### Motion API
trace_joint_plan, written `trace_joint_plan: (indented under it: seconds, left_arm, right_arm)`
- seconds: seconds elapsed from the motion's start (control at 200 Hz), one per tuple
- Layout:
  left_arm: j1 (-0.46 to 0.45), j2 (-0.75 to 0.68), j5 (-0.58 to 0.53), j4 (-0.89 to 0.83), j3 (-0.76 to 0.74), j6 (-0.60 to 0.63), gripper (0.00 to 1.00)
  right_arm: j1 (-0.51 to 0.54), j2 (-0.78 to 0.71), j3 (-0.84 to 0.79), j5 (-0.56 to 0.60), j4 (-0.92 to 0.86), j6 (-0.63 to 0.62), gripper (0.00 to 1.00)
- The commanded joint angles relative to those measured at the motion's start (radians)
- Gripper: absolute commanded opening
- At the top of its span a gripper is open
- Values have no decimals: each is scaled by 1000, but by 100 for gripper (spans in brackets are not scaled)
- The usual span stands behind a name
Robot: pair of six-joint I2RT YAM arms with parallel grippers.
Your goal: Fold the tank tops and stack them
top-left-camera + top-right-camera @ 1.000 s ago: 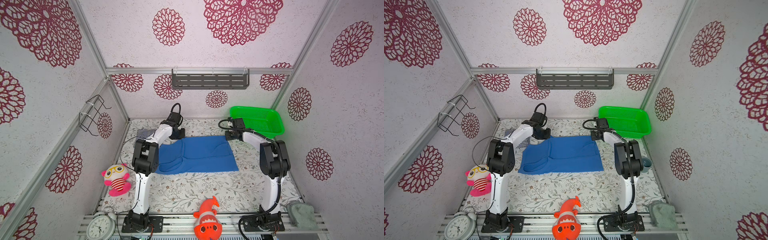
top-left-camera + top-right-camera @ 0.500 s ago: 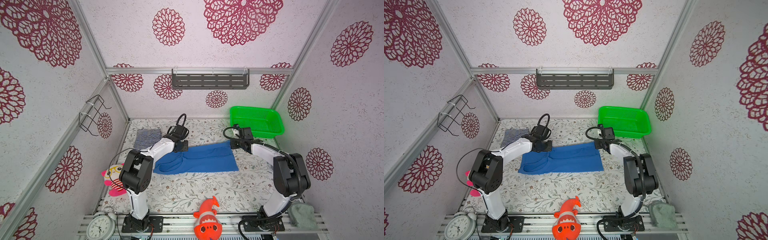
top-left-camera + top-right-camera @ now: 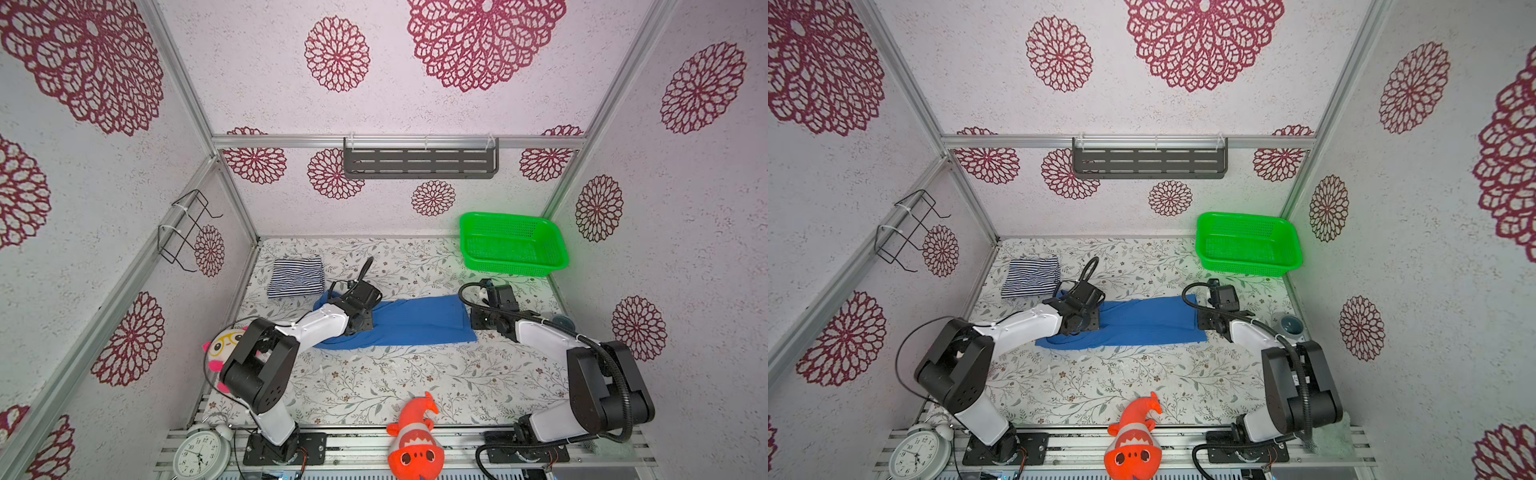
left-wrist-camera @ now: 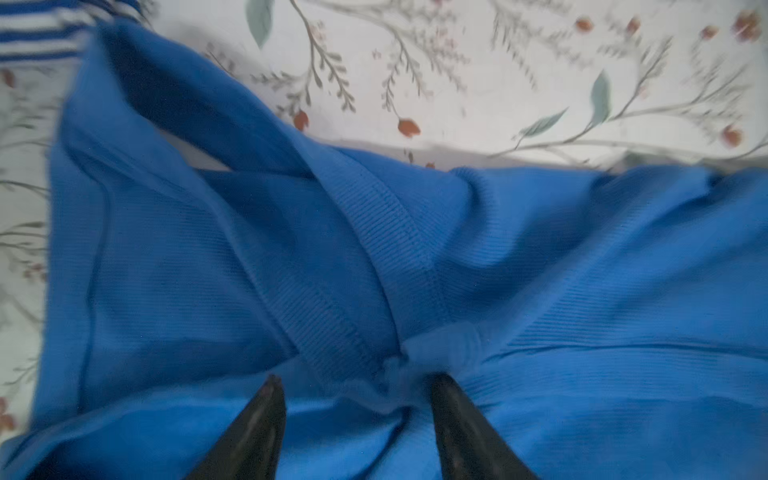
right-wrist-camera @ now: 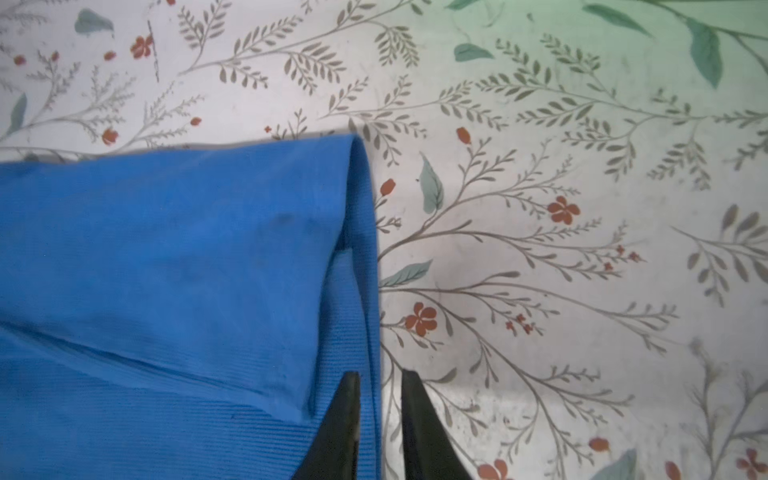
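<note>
The plain royal blue tank top (image 3: 415,326) (image 3: 1142,322) lies as a long folded band across the middle of the table. My left gripper (image 4: 357,382) sits low over its left end (image 3: 365,322), jaws apart, with bunched blue cloth (image 4: 415,361) lying between the fingers. My right gripper (image 5: 380,374) is at the band's right end (image 3: 476,323), jaws a narrow gap apart; the folded blue edge (image 5: 365,249) and bare table show between them. The striped tank top (image 3: 296,276) (image 3: 1030,277) lies folded at the back left, its corner (image 4: 37,37) in the left wrist view.
A green basket (image 3: 515,269) stands at the back right. An orange clownfish toy (image 3: 411,440), an alarm clock (image 3: 199,455) and a pink plush toy (image 3: 220,347) sit along the front and left. A small bowl (image 3: 1291,325) is behind the right arm.
Both grippers drew the blue top's far edge toward the front, folding it into a narrower band. Both jaws, shut before, have parted. The striped top is now uncovered.
</note>
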Motion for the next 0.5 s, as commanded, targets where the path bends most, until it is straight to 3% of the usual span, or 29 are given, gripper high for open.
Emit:
trace_joint_plan:
  seconds: [0.0, 0.305, 0.495]
  left_arm:
    - [22, -93, -82, -104, 94, 22, 67]
    - [249, 77, 45, -153, 252, 132, 57]
    - [299, 221, 70, -145, 357, 189, 58]
  right_arm:
    - [-10, -48, 83, 54, -50, 39, 32]
    - [47, 49, 186, -32, 5, 187, 32]
    - [99, 124, 210, -18, 20, 211, 32]
